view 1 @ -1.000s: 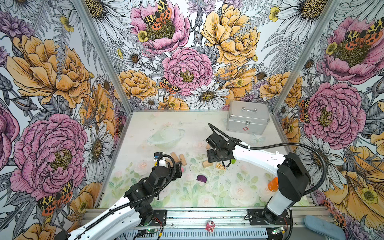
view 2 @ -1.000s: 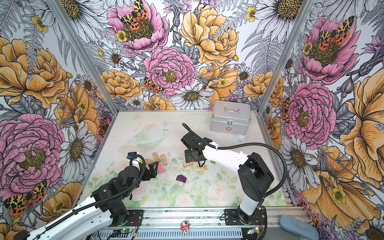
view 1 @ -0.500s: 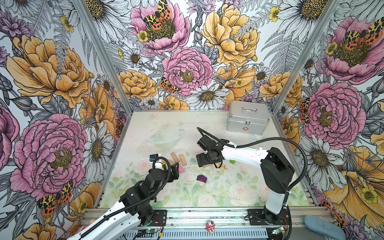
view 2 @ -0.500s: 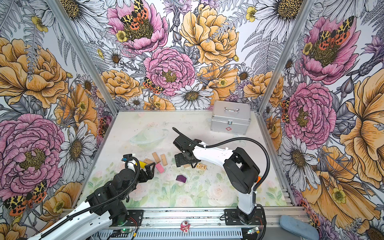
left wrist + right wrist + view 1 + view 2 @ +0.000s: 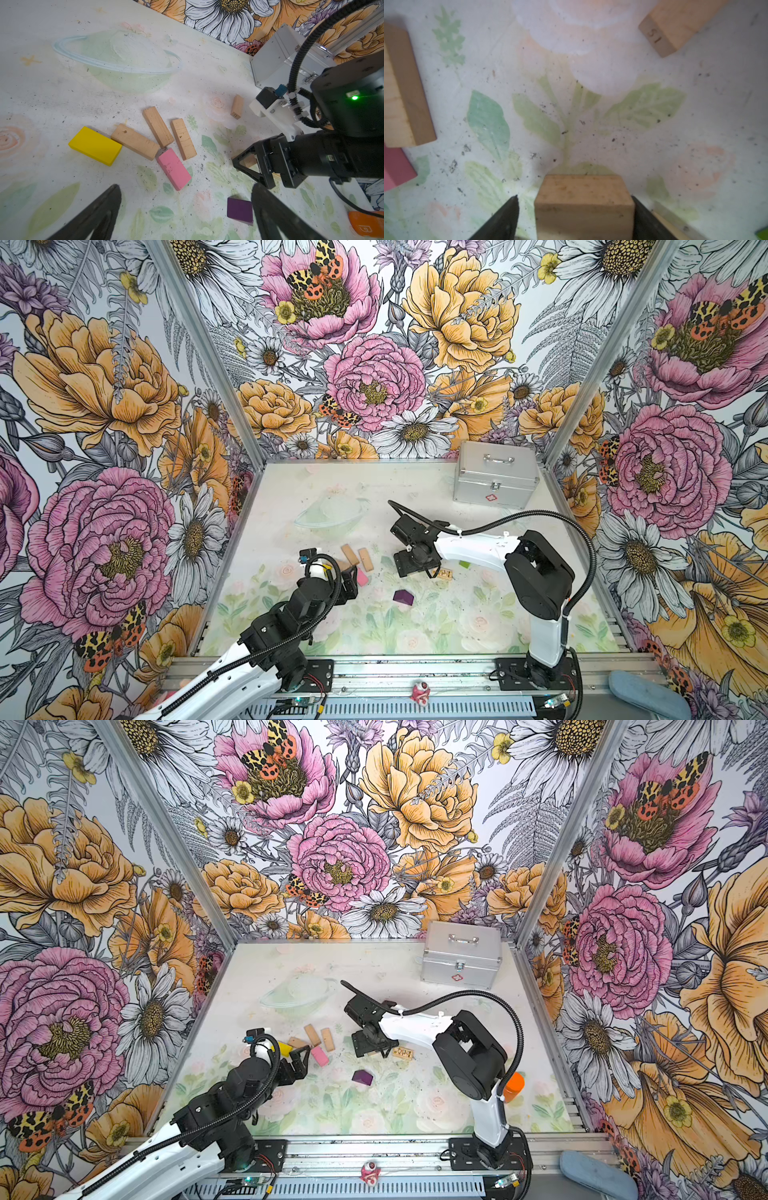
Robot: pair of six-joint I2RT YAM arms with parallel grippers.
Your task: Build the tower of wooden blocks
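Wood blocks lie loose and flat on the mat: yellow (image 5: 95, 145), pink (image 5: 173, 169), dark purple (image 5: 240, 211) and three tan planks (image 5: 158, 126). The tower is not yet started. My left gripper (image 5: 187, 207) hovers open and empty just short of the pink block (image 5: 362, 577), with the purple block (image 5: 403, 597) to its right. My right gripper (image 5: 574, 199) points down at mid-table (image 5: 415, 568) and straddles a tan block (image 5: 584, 203). One finger (image 5: 645, 218) touches it; a narrow gap remains at the other finger (image 5: 504, 218).
A silver case (image 5: 494, 481) stands at the back right. An orange bottle (image 5: 514, 1085) stands behind the right arm's base. Another tan block (image 5: 675, 27) marked with a number, a printed block (image 5: 444, 573) and a green block (image 5: 464, 563) lie around the right gripper.
My right gripper has moved left over the tan block and its jaws have narrowed around it. The left arm has barely moved.
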